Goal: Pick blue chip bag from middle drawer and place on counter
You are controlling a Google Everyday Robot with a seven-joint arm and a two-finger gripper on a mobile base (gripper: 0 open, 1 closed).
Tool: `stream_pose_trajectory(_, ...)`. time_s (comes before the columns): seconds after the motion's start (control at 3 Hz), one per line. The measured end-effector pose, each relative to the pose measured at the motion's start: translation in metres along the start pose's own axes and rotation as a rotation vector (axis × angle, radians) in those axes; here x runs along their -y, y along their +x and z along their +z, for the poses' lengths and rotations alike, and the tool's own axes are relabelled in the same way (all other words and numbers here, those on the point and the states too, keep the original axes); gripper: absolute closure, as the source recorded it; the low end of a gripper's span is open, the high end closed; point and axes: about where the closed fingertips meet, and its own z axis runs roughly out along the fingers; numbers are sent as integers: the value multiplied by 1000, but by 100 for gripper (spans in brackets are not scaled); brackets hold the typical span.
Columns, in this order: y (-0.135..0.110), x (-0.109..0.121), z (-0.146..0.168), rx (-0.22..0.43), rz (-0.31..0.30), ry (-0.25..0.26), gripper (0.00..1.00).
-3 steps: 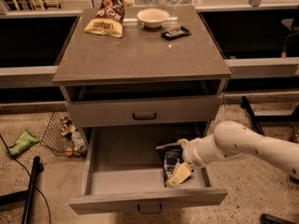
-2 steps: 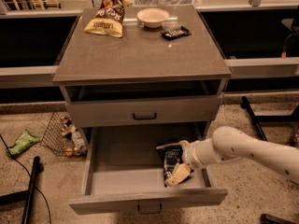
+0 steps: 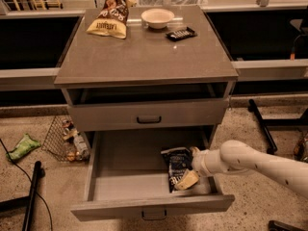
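Observation:
The blue chip bag (image 3: pixel 177 166) stands on edge at the right side of the open middle drawer (image 3: pixel 153 204). My gripper (image 3: pixel 188 169) reaches into the drawer from the right on a white arm. It is open, with one cream finger above the bag's right edge and the other (image 3: pixel 186 180) across its lower right corner. The bag's right edge lies between the two. The counter (image 3: pixel 144 57) is the grey top slab of the cabinet above.
On the counter's far side are a yellow-and-brown chip bag (image 3: pixel 110 16), a white bowl (image 3: pixel 158 17) and a black candy bar (image 3: pixel 181 32). A wire basket (image 3: pixel 65 138) and green packet (image 3: pixel 21 146) lie on the floor left. Black chair legs (image 3: pixel 262 124) stand right.
My arm has moved down towards the bag. The bag and drawer stay where they were.

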Motion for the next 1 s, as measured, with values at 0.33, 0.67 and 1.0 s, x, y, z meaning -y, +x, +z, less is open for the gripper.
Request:
stream_pose_trajectory(0.33, 25, 10, 21, -32, -9, 14, 0)
stream_pose_trajectory(0.67, 45, 13, 38, -77, -9, 22, 0)
stream_pose_trajectory(1.0, 60, 14, 51, -121, -6, 34, 0)
